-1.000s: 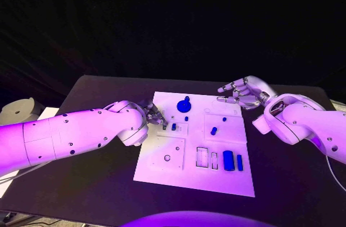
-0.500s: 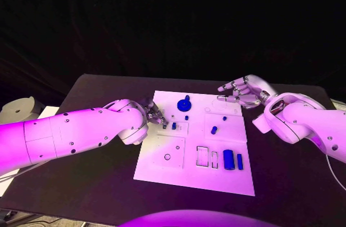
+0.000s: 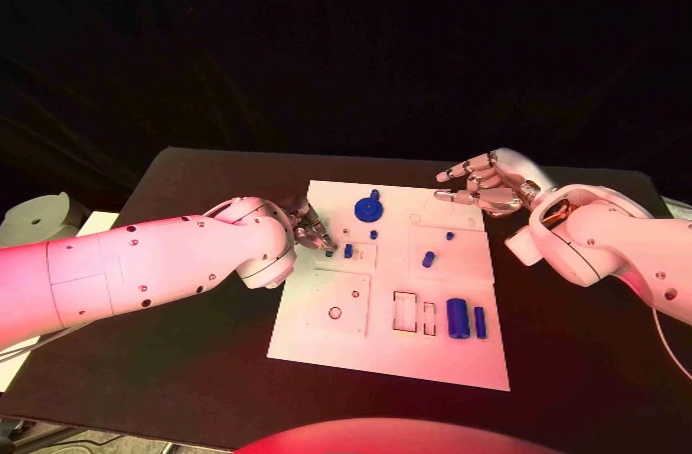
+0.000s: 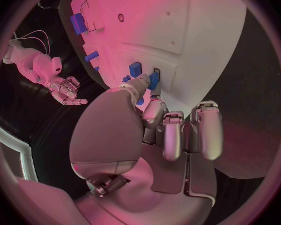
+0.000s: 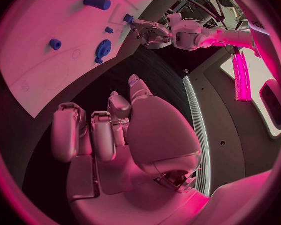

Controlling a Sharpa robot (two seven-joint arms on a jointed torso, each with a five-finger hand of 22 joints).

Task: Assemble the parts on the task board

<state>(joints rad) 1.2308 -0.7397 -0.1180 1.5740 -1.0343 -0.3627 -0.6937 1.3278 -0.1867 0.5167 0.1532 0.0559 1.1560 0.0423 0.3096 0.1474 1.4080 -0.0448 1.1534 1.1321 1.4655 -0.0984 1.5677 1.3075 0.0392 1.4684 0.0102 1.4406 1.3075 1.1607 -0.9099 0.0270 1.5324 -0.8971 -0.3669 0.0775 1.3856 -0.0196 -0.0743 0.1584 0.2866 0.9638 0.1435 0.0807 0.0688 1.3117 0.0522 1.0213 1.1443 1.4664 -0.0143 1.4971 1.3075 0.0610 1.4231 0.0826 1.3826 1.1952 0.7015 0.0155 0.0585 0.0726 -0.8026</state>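
Observation:
The white task board (image 3: 329, 339) lies mid-table. On it are a round blue knob (image 3: 369, 210), a small blue block (image 3: 348, 251), an oblong blue piece (image 3: 428, 260), a blue cylinder (image 3: 457, 318) and a thin blue bar (image 3: 479, 322). My left hand (image 3: 307, 226) hovers over the board's far left part, next to the small block. In the left wrist view its thumb and a finger pinch a small blue part (image 4: 154, 79) just beside a dark slot (image 4: 156, 71). My right hand (image 3: 483, 186) hangs above the board's far right corner, fingers apart, holding nothing.
Two tiny blue pegs (image 3: 374, 235) (image 3: 449, 236) stand on the board's far half. Rectangular recesses (image 3: 405, 313) and a round hole (image 3: 335, 313) mark its near half. A pale round object (image 3: 41, 217) sits off the table's left edge.

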